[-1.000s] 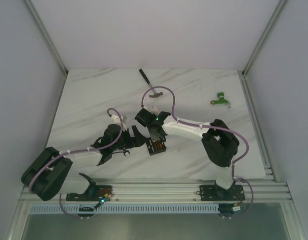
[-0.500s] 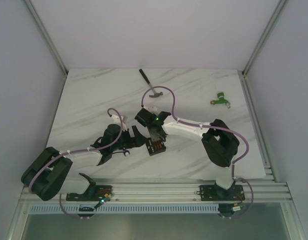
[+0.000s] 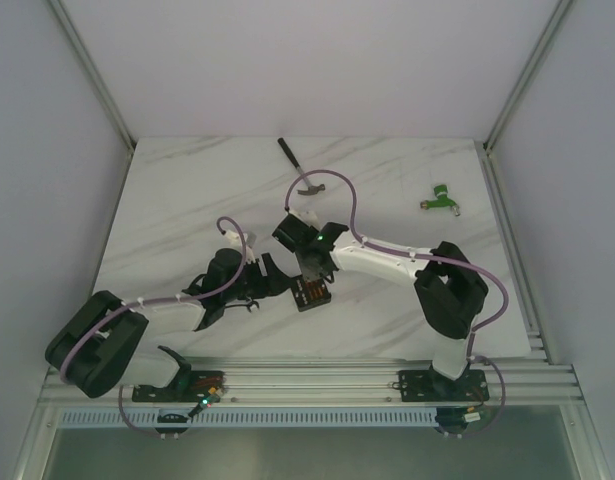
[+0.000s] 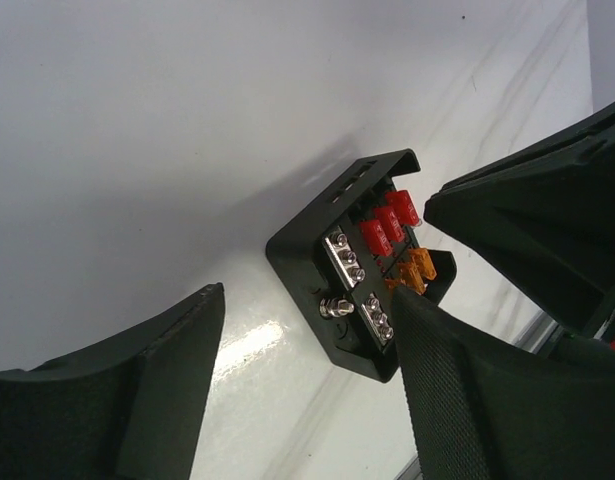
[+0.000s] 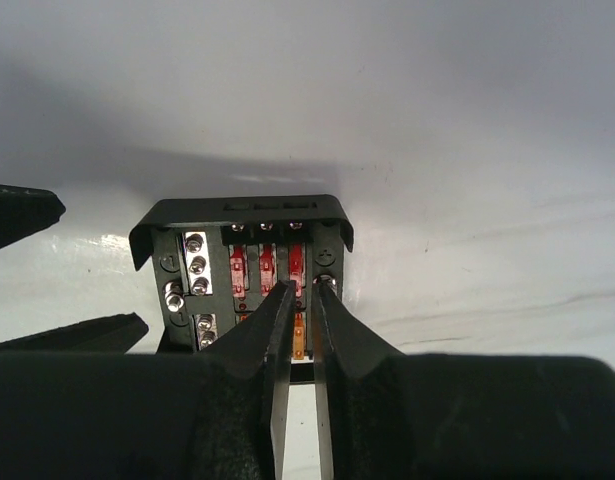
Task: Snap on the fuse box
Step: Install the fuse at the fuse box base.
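Observation:
The fuse box is a small black square box lying near the middle of the table with its top uncovered. The right wrist view shows its red and orange fuses and silver screws. My right gripper hangs right over its fuse rows, jaws pressed almost together with only a thin slit and nothing between them; it also shows in the top view. My left gripper is wide open beside the box, with its right finger overlapping the box's near corner. It appears in the top view just left of the box.
A small hammer-like tool lies at the back of the table. A green connector piece lies at the back right. Metal rails run along the table's near edge and right side.
My right arm's elbow has swung a little to the right, and its gripper sits slightly higher over the box. My left arm has edged slightly. The box has barely moved.

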You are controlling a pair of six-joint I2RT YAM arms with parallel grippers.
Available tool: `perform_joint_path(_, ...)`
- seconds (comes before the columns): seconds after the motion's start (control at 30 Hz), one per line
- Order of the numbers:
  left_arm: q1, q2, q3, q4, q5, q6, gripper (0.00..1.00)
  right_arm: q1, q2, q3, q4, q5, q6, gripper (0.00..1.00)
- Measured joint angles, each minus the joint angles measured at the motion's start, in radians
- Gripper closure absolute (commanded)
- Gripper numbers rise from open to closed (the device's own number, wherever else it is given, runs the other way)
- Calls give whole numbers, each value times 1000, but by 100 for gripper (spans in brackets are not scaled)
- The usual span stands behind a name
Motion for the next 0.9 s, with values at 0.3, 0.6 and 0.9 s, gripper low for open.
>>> perform_joint_path(0.3, 0, 33, -1, 26, 30, -13, 36, 0, 0, -14, 14, -20, 0, 85)
perform_joint_path(0.6, 0, 53, -1, 38, 47, -26, 43, -3, 4, -46, 21, -42, -1, 89)
perform_joint_path(0.9, 0, 95, 0, 53, 55, -31, 46, -5, 4, -47, 22, -54, -6, 98)
